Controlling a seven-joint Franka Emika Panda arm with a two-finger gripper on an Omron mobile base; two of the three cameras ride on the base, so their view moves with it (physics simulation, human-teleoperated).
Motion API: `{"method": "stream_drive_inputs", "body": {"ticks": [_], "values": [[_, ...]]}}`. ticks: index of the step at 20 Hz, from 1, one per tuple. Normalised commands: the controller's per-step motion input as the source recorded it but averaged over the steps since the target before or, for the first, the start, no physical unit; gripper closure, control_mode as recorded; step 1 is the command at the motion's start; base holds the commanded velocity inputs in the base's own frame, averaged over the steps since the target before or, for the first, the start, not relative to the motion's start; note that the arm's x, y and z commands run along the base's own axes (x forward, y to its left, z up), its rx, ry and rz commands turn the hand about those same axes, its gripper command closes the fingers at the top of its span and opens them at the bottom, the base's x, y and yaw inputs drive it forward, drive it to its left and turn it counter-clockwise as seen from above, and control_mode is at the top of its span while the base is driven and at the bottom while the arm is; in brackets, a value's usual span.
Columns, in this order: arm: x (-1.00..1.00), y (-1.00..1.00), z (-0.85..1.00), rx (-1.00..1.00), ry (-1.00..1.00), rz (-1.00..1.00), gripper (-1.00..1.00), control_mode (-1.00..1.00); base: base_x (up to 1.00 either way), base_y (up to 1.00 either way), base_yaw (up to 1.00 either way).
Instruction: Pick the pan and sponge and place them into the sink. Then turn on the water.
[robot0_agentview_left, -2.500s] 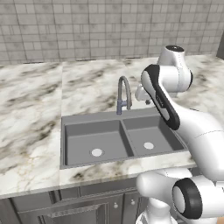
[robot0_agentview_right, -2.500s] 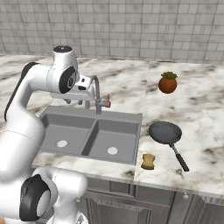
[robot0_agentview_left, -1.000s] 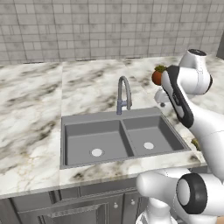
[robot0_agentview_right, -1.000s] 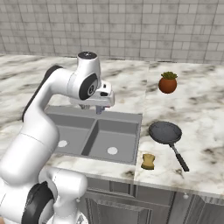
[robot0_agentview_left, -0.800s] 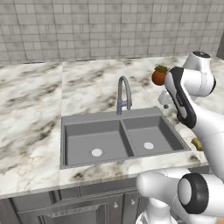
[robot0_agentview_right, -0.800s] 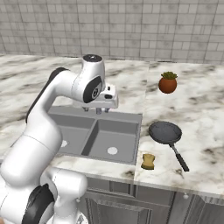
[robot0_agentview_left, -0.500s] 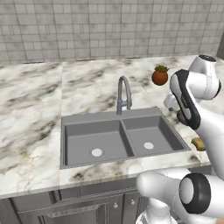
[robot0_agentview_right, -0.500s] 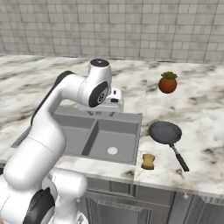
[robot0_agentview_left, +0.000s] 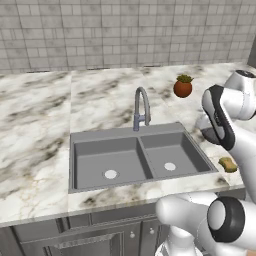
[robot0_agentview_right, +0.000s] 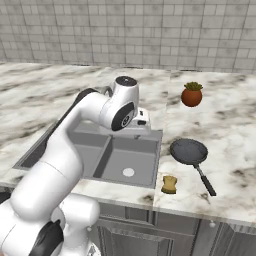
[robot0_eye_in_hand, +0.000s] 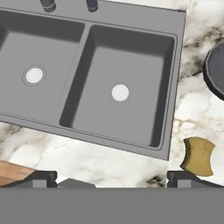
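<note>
The dark double-basin sink (robot0_agentview_right: 117, 155) (robot0_agentview_left: 125, 160) (robot0_eye_in_hand: 72, 83) is set in the marble counter, with its arched faucet (robot0_agentview_left: 141, 107) behind it. The dark pan (robot0_agentview_right: 189, 151) rests on the counter right of the sink, handle toward the front edge; its rim (robot0_eye_in_hand: 216, 74) shows in the hand view. The yellow sponge (robot0_agentview_right: 169, 184) (robot0_agentview_left: 228, 164) (robot0_eye_in_hand: 198, 156) lies near the sink's front right corner. My gripper (robot0_agentview_right: 141, 125) (robot0_eye_in_hand: 113, 179) hangs open and empty above the right basin, left of the pan and sponge.
A red-orange pot with a green plant (robot0_agentview_right: 192, 95) (robot0_agentview_left: 183, 87) stands at the back, behind the pan. Tiled wall closes the rear of the counter. My own arm (robot0_agentview_left: 225, 120) covers most of the pan in the left base view.
My arm has swung right, from over the faucet area to above the right basin, uncovering the plant pot in the left base view. The gripper stays open; pan and sponge have not moved.
</note>
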Motion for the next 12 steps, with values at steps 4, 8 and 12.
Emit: {"method": "stream_drive_inputs", "body": {"ticks": [4,8,12], "values": [[0.00,-0.32,-0.22,-0.01,0.00,0.01,-1.00,-1.00,0.00,0.00,0.00],[0.00,-0.33,-0.23,-0.03,0.00,0.00,-1.00,-1.00,0.00,0.00,0.00],[0.00,-0.34,-0.23,-0.03,0.00,0.00,-1.00,-1.00,0.00,0.00,0.00]]}}
